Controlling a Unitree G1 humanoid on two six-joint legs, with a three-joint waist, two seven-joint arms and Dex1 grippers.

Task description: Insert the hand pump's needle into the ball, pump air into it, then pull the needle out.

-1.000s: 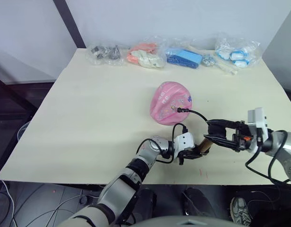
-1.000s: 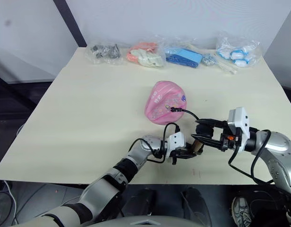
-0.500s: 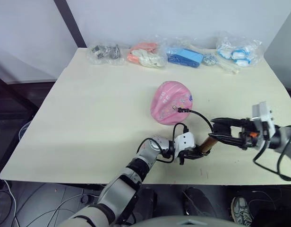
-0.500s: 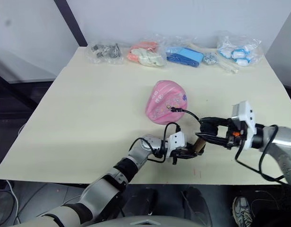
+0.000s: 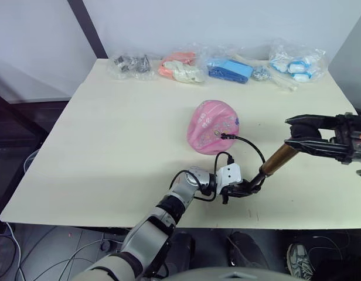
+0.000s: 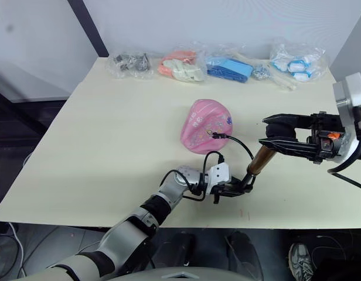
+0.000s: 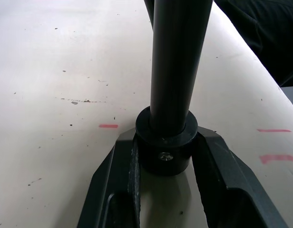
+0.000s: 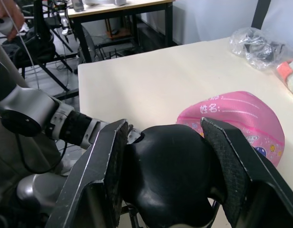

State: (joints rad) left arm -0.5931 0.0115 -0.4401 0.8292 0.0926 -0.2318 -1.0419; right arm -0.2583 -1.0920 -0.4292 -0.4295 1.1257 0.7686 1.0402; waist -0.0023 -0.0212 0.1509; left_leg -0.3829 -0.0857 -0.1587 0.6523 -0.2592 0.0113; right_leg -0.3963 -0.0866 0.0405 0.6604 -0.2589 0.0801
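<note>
The pink ball (image 5: 213, 134) lies dented and saggy at mid-table. A small black fitting (image 5: 221, 136) sits against its near side; the needle itself is hidden. From there a thin black hose (image 5: 255, 149) curves to the hand pump. My left gripper (image 5: 246, 188) is shut on the pump's black end collar (image 7: 166, 142) near the table's front edge. The gold barrel (image 5: 278, 159) slants up and to the right, with a black rod (image 7: 177, 61) bared below it. My right gripper (image 5: 289, 133) is shut on the pump's black handle (image 8: 170, 183), raised above the table to the right of the ball.
Several clear plastic bags of small items line the table's far edge: a dark one (image 5: 130, 64), an orange one (image 5: 180, 67), a blue one (image 5: 230, 70) and a white-blue one (image 5: 295, 61). Bare tabletop (image 5: 110, 146) stretches to the left of the ball.
My right gripper has moved right and up with the handle and gold barrel, drawing the pump out long. The left gripper stays put on the end collar.
</note>
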